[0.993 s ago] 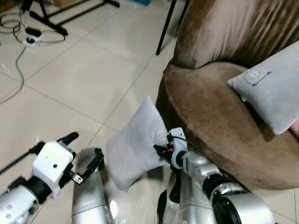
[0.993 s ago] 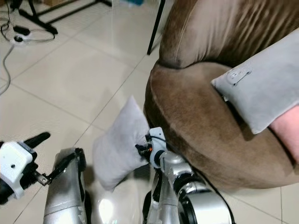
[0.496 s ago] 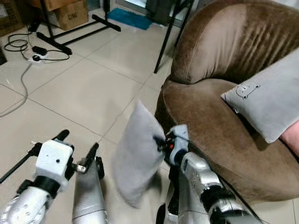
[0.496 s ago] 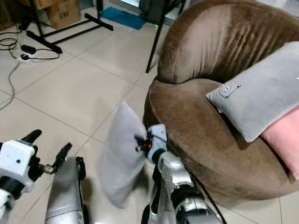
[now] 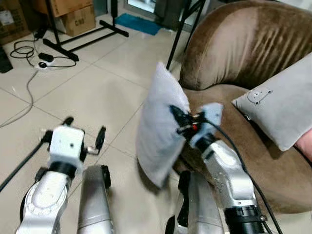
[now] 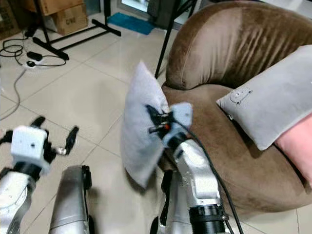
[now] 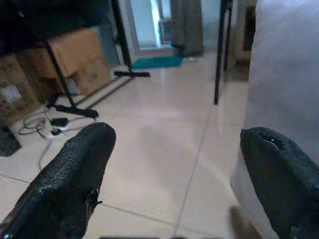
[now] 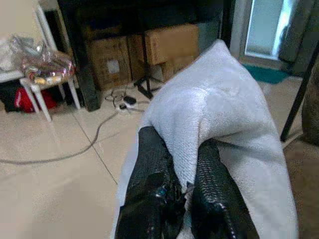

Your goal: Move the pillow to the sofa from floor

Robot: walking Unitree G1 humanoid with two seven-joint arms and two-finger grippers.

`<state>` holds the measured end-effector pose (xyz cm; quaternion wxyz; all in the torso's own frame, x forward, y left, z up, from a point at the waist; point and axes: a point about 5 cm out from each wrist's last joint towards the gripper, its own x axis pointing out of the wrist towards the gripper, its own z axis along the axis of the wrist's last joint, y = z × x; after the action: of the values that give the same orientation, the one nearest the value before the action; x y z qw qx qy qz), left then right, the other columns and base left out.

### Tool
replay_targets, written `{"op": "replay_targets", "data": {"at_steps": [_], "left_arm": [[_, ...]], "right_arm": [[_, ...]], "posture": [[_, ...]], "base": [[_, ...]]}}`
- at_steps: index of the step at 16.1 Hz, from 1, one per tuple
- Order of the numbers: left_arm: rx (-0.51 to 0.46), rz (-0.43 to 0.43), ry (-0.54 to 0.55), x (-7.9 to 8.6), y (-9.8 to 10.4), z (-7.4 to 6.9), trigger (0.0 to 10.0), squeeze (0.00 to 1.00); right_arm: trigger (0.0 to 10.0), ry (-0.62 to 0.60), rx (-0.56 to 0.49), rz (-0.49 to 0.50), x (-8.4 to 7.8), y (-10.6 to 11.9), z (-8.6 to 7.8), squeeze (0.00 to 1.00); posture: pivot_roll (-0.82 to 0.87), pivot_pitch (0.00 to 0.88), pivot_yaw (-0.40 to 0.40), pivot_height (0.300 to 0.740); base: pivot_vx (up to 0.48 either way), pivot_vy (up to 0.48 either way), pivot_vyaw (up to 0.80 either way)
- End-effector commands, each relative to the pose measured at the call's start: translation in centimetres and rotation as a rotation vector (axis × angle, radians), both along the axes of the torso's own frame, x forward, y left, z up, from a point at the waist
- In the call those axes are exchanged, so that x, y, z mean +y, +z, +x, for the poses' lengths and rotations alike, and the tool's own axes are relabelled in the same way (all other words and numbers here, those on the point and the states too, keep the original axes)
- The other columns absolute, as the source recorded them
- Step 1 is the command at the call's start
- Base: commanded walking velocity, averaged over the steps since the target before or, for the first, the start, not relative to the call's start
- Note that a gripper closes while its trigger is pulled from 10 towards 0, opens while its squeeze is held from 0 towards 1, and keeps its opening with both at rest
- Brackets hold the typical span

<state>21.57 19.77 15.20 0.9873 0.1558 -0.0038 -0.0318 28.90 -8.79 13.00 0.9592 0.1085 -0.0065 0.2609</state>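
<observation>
No writing can be read anywhere. The cardboard boxes [image 8: 108,65] carry pale labels too blurred to make out, and the grey cushion [image 5: 282,105] on the sofa [image 5: 243,53] bears only a small bear-face patch [image 5: 258,95], no words.

Pale grey pillow [image 5: 158,129], ribbed brown sofa [image 5: 253,58], beige floor tiles [image 5: 92,92].

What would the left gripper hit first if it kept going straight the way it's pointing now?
Probably bare floor tiles. The left gripper is open and empty, aimed across the tiles; the grey pillow sits just beside that line, though depth is unclear.
</observation>
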Motion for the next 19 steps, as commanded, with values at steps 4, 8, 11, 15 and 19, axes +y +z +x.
{"op": "replay_targets", "data": {"at_steps": [4, 8, 11, 15, 19], "left_arm": [[-0.021, 0.000, -0.044, -1.4, -0.3, 1.4, 10.0, 0.00], [-0.046, -0.002, -0.036, -1.4, 0.0, 2.6, 10.0, 0.00], [-0.051, -0.001, -0.032, -1.5, 0.0, 2.6, 10.0, 0.00], [-0.053, 0.002, -0.022, -1.4, -0.1, 2.6, 10.0, 0.00], [-0.059, -0.003, -0.024, -1.5, -0.1, 2.7, 10.0, 0.00]], "right_arm": [[10.0, -0.110, 0.001, 0.022, -1.7, 1.3, 0.0, 0.00], [0.0, -0.125, 0.000, 0.033, -2.0, 1.8, -0.2, 0.00], [0.0, -0.146, 0.020, 0.040, -2.4, 1.8, -0.1, 0.00], [0.0, -0.145, 0.032, 0.043, -2.4, 1.8, 0.1, 0.00], [0.0, -0.159, 0.030, 0.041, -2.6, 1.9, 0.1, 0.00]], "posture": [[0.13, 0.000, -0.113, 0.535], [0.12, 0.000, -0.099, 0.575], [0.13, 0.000, -0.109, 0.615], [0.14, 0.000, -0.114, 0.650], [0.13, 0.000, -0.113, 0.690]], "base": [[0.000, 0.000, 0.00], [0.000, 0.000, 0.00], [0.000, 0.000, 0.00], [0.000, 0.000, 0.00], [0.000, 0.000, 0.00]]}}
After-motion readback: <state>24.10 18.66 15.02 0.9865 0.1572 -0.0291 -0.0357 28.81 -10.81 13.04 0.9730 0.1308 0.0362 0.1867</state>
